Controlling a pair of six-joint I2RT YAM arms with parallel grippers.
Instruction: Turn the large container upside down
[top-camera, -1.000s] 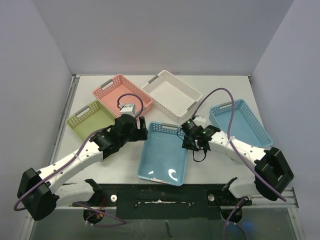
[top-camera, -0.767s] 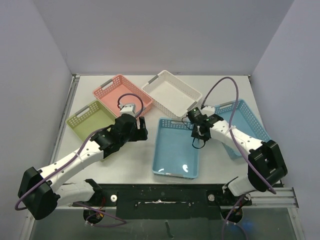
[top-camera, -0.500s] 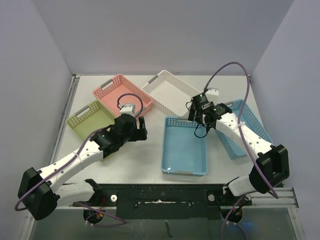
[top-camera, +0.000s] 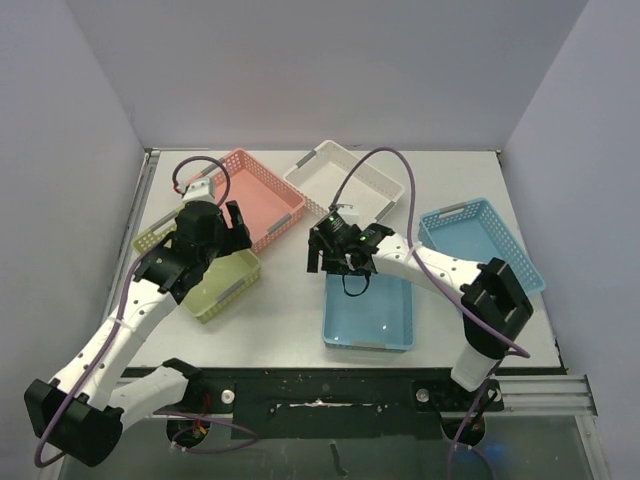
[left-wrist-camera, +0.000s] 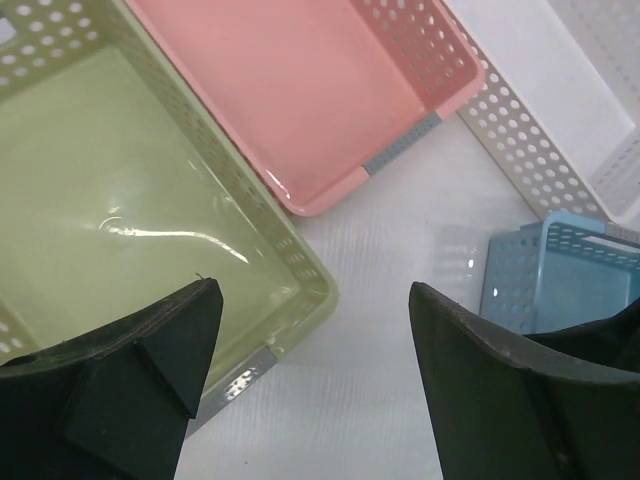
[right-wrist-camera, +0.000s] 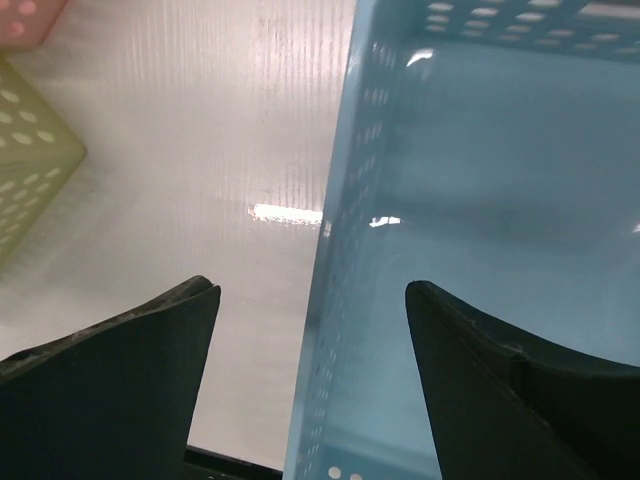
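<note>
The large container (top-camera: 368, 312) is a light blue tray with perforated walls. It stands open side up at the table's middle front. My right gripper (top-camera: 330, 262) is open above its far left corner. In the right wrist view the gripper (right-wrist-camera: 310, 292) straddles the container's left wall (right-wrist-camera: 335, 250) without touching it. My left gripper (top-camera: 215, 228) is open and empty over the green basket's far corner. In the left wrist view the gripper (left-wrist-camera: 312, 290) hangs at the green basket's corner, and a corner of the blue container (left-wrist-camera: 560, 270) shows at the right.
A green basket (top-camera: 205, 275) sits at the left, a pink basket (top-camera: 255, 195) behind it, a white basket (top-camera: 350, 180) at the back middle and a smaller blue basket (top-camera: 485, 245) at the right. The left wrist view shows the green (left-wrist-camera: 120, 230), pink (left-wrist-camera: 300, 90) and white (left-wrist-camera: 560, 110) baskets.
The right gripper dragged the large container to the right, let go and swung left to its far left corner. The left arm drew back left, over the green basket.
</note>
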